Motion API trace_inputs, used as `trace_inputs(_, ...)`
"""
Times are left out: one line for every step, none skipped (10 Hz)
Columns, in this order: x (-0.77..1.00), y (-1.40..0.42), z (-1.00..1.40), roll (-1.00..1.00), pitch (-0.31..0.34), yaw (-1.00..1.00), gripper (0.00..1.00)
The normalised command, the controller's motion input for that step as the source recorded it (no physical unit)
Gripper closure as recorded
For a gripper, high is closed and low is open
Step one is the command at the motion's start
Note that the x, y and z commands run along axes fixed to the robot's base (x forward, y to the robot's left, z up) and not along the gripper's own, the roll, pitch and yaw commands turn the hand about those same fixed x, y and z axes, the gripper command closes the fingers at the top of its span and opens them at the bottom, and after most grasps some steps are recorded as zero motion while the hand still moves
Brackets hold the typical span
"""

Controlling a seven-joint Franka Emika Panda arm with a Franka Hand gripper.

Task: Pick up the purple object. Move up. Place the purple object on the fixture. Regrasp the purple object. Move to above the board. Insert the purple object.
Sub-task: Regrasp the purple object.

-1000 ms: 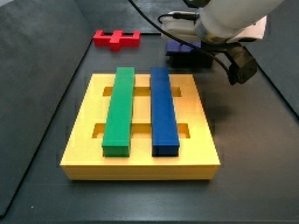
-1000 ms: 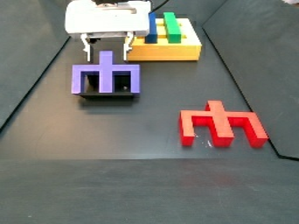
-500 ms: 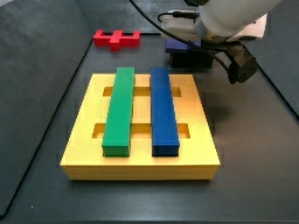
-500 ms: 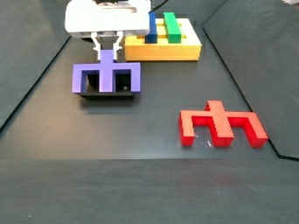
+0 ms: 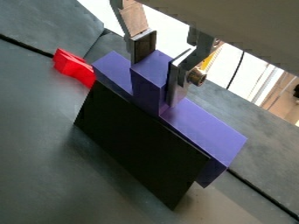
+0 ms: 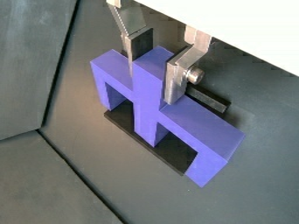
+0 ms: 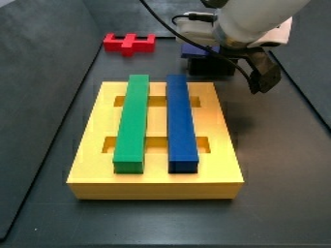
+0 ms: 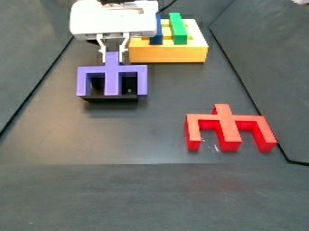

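The purple object (image 8: pixel 111 79) lies on the fixture (image 8: pixel 111 98), prongs toward the near side in that side view. My gripper (image 8: pixel 112 52) reaches down over it, just in front of the board (image 8: pixel 169 54). In both wrist views the gripper (image 5: pixel 160 74) (image 6: pixel 156 70) is shut on the middle prong of the purple object (image 5: pixel 181 131) (image 6: pixel 140 92), with a pad pressed on each side. The fixture (image 5: pixel 135 149) shows as a black box under the piece. In a side view the arm hides most of the purple object (image 7: pixel 195 48).
The yellow board (image 7: pixel 155 176) carries a green bar (image 7: pixel 132 116) and a blue bar (image 7: pixel 181 121). A red block (image 8: pixel 227 128) (image 7: pixel 130 42) of like shape lies on the dark floor, away from the fixture. It also shows as the red block (image 5: pixel 73 66) beyond the fixture.
A second ago the fingers stood wide apart on either side of the middle prong. They have since closed on it, and the arm and the purple object have shifted slightly in the last half second.
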Motion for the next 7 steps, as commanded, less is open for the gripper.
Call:
trace_inputs(0.0,0.0,0.0,0.0,0.0,0.0,1.0)
trace_inputs(0.0,0.0,0.0,0.0,0.0,0.0,1.0)
trace_inputs(0.0,0.0,0.0,0.0,0.0,0.0,1.0)
trace_inputs(0.0,0.0,0.0,0.0,0.0,0.0,1.0)
trace_inputs(0.0,0.0,0.0,0.0,0.0,0.0,1.0)
trace_inputs(0.0,0.0,0.0,0.0,0.0,0.0,1.0)
trace_inputs(0.0,0.0,0.0,0.0,0.0,0.0,1.0)
